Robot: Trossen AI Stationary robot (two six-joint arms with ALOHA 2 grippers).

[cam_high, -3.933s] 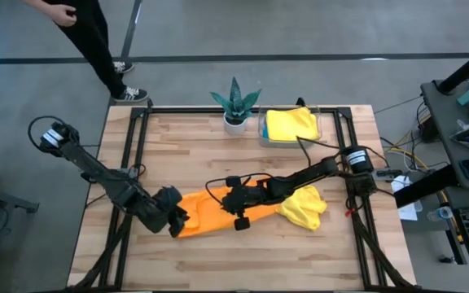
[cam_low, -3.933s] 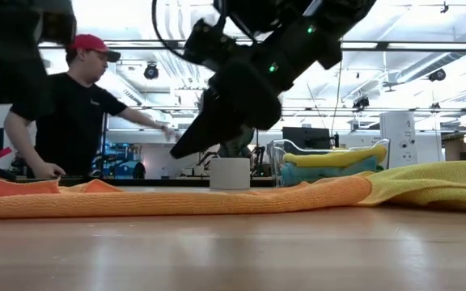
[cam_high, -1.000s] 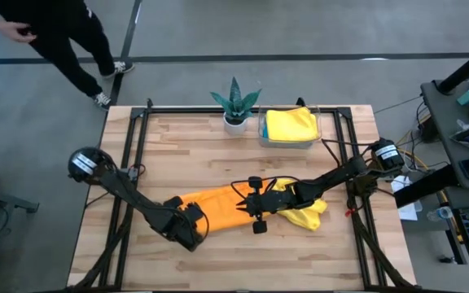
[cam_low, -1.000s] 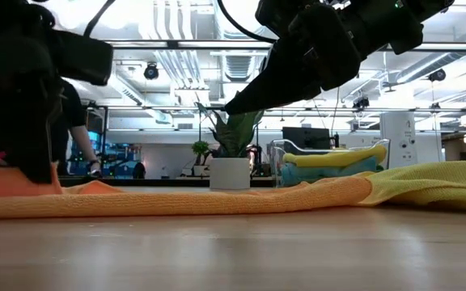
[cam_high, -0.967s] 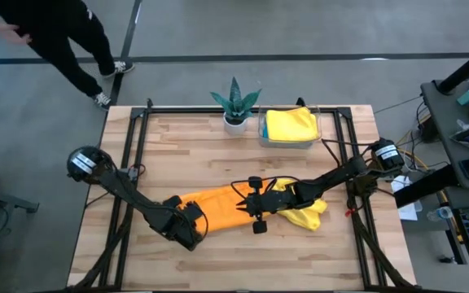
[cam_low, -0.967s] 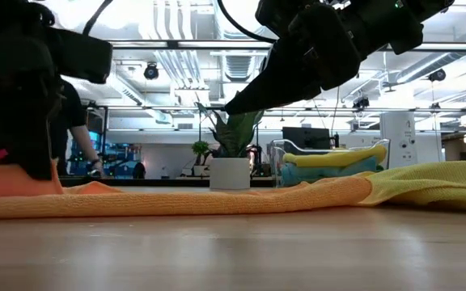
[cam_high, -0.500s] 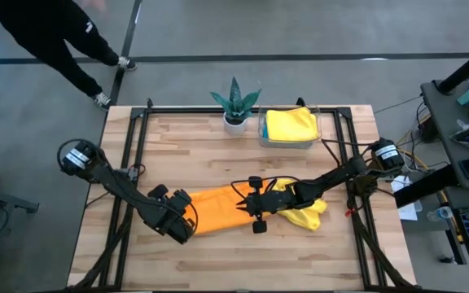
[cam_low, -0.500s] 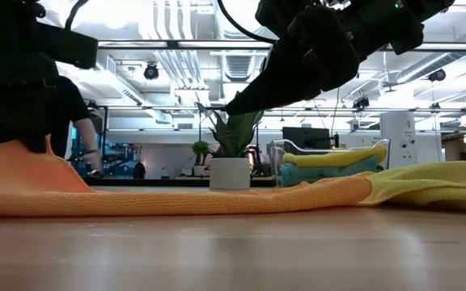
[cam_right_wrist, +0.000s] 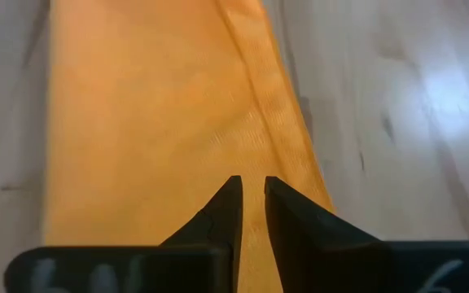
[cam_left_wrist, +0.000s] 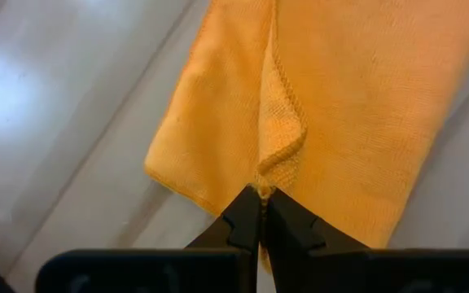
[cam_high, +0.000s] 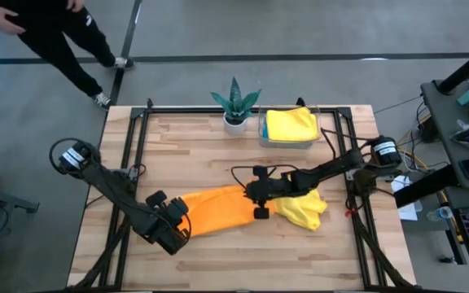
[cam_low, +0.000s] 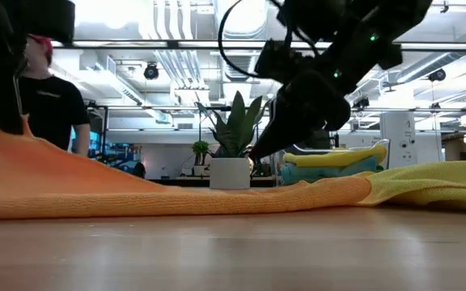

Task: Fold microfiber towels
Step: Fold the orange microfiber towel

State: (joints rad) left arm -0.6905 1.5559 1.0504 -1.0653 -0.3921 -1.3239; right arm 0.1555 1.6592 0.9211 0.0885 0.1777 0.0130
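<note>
A pale wood-plank table (cam_high: pixel 218 252) in a bright workshop carries a long orange towel (cam_high: pixel 218 208). The left pincer (cam_high: pixel 177 218) is clenched on its near-left corner, raised. The right pincer (cam_high: pixel 251 194), fingers slightly parted, hangs over its other end, beside a crumpled yellow towel (cam_high: pixel 304 208). Farther back stand a potted plant (cam_high: pixel 235 104) and a tray (cam_high: pixel 264 130) of towels.
</note>
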